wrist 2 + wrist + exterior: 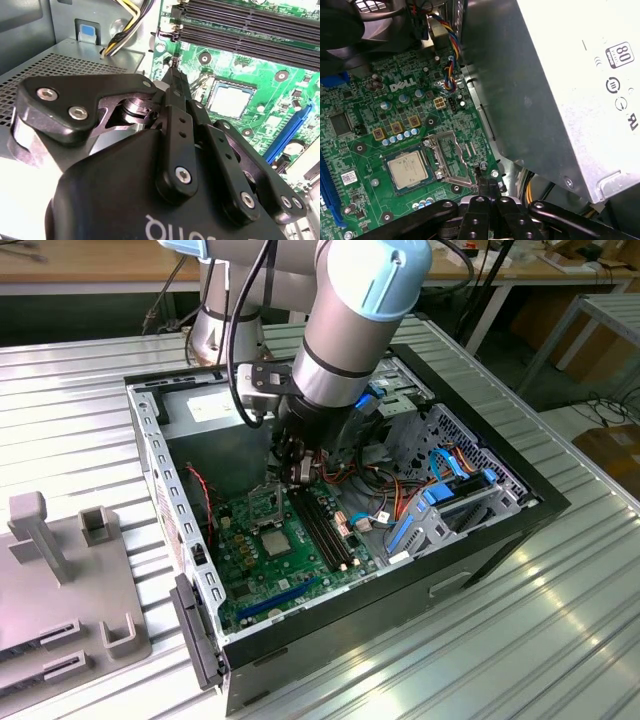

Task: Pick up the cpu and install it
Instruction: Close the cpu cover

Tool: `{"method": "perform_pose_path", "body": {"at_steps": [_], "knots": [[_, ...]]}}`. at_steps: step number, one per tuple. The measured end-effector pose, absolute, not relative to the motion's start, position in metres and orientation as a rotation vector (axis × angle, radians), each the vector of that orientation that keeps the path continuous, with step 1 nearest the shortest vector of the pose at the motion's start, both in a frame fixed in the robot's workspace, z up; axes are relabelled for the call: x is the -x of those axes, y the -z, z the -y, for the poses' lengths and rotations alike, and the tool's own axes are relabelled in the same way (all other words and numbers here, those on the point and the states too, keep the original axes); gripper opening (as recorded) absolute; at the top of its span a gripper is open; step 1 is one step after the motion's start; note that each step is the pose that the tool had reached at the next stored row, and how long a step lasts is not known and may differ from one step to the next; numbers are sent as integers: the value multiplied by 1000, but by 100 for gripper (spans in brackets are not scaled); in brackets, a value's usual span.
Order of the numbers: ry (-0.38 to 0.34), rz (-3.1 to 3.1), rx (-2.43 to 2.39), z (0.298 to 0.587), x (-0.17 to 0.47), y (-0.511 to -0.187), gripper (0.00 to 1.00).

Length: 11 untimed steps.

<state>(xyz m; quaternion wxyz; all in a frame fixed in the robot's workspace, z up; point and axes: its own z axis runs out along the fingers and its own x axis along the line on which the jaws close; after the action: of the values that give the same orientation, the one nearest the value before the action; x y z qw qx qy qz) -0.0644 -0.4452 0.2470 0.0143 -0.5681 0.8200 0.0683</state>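
We see the gripper (pixel 483 186) clenched, its fingers pressed together with nothing between them, low over the green board (pixel 365 100) inside the computer case (pixel 480 540). The cpu (pixel 408 170) lies flat in its socket just beside the fingertips, with the metal socket frame (pixel 449 159) swung open between them.

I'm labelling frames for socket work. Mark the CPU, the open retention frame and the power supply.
CPU (pixel 408 170), first wrist view, middle of its metal lid.
retention frame (pixel 451 161), first wrist view, on its raised metal bracket beside the CPU.
power supply (pixel 560 95), first wrist view, its grey side panel.
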Motion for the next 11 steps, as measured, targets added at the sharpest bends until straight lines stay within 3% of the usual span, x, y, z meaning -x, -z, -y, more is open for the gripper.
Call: {"method": "perform_pose_path", "body": {"at_steps": [11], "knots": [[-206, -2555, 1774, 445, 64, -253, 11]]}}
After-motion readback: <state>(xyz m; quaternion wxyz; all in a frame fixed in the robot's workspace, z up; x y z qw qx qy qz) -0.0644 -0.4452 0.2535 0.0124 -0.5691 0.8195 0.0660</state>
